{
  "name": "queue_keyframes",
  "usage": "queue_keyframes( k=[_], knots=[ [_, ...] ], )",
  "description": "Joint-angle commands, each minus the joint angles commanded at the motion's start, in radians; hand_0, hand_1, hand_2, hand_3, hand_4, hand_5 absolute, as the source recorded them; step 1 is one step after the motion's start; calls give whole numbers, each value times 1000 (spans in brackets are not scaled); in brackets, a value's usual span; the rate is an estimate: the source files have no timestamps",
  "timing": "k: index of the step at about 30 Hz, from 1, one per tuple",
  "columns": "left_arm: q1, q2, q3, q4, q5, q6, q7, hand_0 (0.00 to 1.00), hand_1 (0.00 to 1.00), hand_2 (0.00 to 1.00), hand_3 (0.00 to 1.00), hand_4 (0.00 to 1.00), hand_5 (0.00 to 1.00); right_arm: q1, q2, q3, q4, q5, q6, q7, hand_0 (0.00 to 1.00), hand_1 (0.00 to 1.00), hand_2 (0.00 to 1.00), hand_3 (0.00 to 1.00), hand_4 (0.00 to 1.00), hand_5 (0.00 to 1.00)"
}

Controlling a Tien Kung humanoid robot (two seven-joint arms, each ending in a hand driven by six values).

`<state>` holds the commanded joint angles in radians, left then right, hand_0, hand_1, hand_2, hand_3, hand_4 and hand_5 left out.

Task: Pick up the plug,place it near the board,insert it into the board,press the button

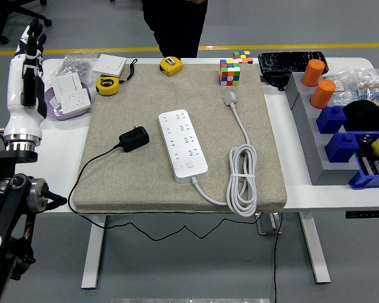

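Note:
A black plug adapter (133, 138) lies on the tan mat (145, 177), its thin black cable trailing off the mat's front left edge. The white power strip board (183, 145) lies just right of it, with its button near the lower end (189, 166). My left hand (30, 39) is raised high at the far left, well away from the plug, white fingers extended upward and holding nothing. The right arm is out of sight.
The strip's white cord (242, 183) coils on the mat's right side. Two yellow tape measures (107, 85), a colour cube (230, 72) and wall sockets (72, 91) sit at the back. Grey shelf with blue bins (341, 136) stands right. A person (177, 22) stands at the far side.

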<state>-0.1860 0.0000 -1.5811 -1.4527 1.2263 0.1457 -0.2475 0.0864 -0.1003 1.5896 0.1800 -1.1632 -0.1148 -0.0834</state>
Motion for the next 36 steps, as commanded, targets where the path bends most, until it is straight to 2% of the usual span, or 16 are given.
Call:
queue_keyframes(
  k=[5, 6, 8, 11, 12, 17, 18, 29, 30, 36],
  knots=[
    [49, 0, -28, -10, -208, -36, 31, 668, 707, 715, 869, 998, 998, -2, 1, -7, 0, 7, 1, 2, 766, 756, 756, 819, 998, 998],
    [58, 0, -32, -14, -247, -47, 40, 386, 591, 582, 624, 998, 998, -2, 1, -11, 0, 11, 1, 3, 766, 756, 752, 818, 998, 998],
    [79, 0, -44, -27, -338, -66, 56, 386, 591, 582, 624, 998, 998, -2, 1, -24, 0, 23, 3, 5, 766, 756, 752, 818, 998, 998],
    [96, 0, -67, -43, -454, -70, 52, 386, 591, 582, 624, 998, 998, -3, 1, -34, 0, 27, 4, 5, 766, 756, 752, 818, 998, 998],
    [100, 0, -77, -47, -473, -70, 50, 777, 688, 614, 569, 998, 998, -3, 0, -36, 0, 28, 4, 6, 766, 749, 750, 819, 998, 998],
    [107, 0, -111, -65, -472, -71, 49, 777, 688, 614, 569, 998, 998, -6, -2, -38, 0, 30, 5, 7, 766, 749, 750, 819, 998, 998],
    [106, 0, -115, -64, -469, -73, 51, 835, 742, 659, 589, 998, 998, -6, -3, -38, 0, 29, 5, 7, 766, 749, 749, 818, 998, 998],
    [115, 0, -136, -57, -467, -83, 59, 829, 749, 677, 617, 998, 998, -8, 0, -42, 0, 35, 6, 9, 766, 744, 748, 818, 998, 998],
    [117, 0, -137, -57, -469, -83, 60, 796, 740, 675, 616, 998, 998, -8, 0, -42, 0, 35, 6, 10, 766, 744, 746, 818, 998, 998],
    [123, 0, -133, -56, -467, -89, 68, 778, 734, 676, 627, 998, 998, -13, 3, -38, 0, 35, 7, 12, 766, 743, 746, 817, 998, 998]
  ],
)
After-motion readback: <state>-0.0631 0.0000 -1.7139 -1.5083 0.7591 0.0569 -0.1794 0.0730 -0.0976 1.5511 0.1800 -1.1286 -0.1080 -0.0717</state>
